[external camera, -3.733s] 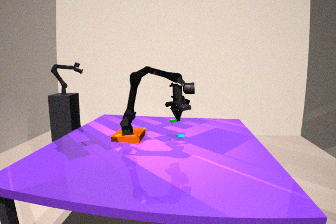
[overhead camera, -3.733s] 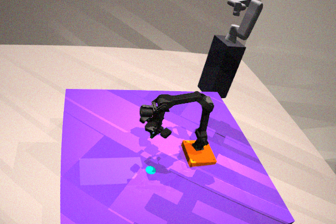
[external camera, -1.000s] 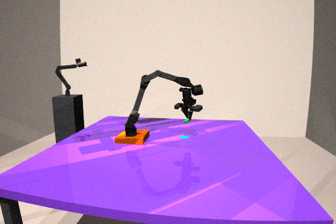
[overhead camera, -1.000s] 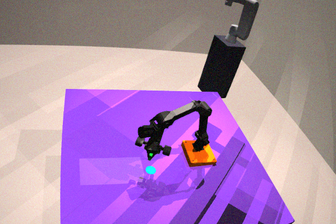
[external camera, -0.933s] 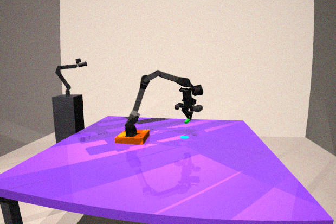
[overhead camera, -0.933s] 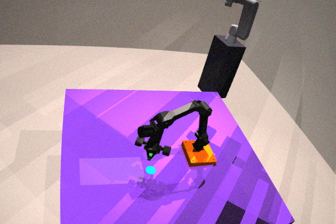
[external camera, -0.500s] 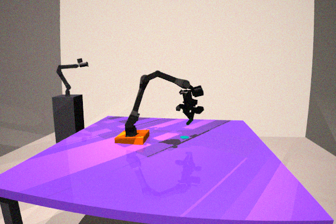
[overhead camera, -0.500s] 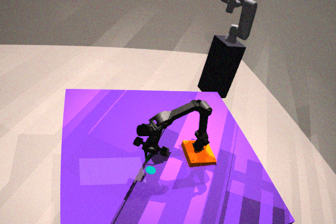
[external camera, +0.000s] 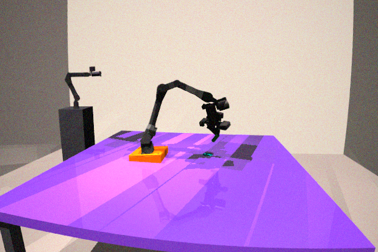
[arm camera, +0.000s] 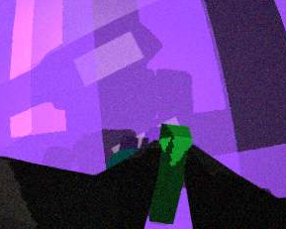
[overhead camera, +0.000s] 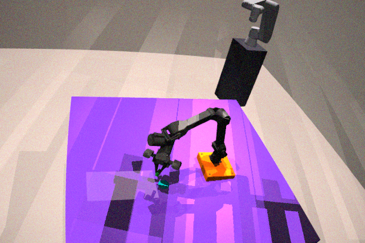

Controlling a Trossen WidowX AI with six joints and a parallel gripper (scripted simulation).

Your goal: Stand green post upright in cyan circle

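Observation:
My gripper [overhead camera: 158, 171] [external camera: 215, 137] [arm camera: 173, 150] is shut on the green post [overhead camera: 157, 173] [external camera: 216, 138] [arm camera: 169, 178]. It holds the post off the purple table [overhead camera: 97, 133] [external camera: 275, 199], tilted but nearer to flat than upright, with the lower end pointing down. The cyan circle [overhead camera: 162, 184] [external camera: 208, 154] lies flat on the table in shadow, just below and a little beside the post's lower end. In the wrist view the circle [arm camera: 121, 157] shows only as a dark teal sliver behind the left finger. The post hangs clear of the table.
The arm's orange base plate [overhead camera: 216, 169] [external camera: 149, 154] sits to the right of the circle in the top view. A black pedestal [overhead camera: 240, 72] [external camera: 75, 126] carrying a grey camera arm [overhead camera: 264, 19] stands off the table's far corner.

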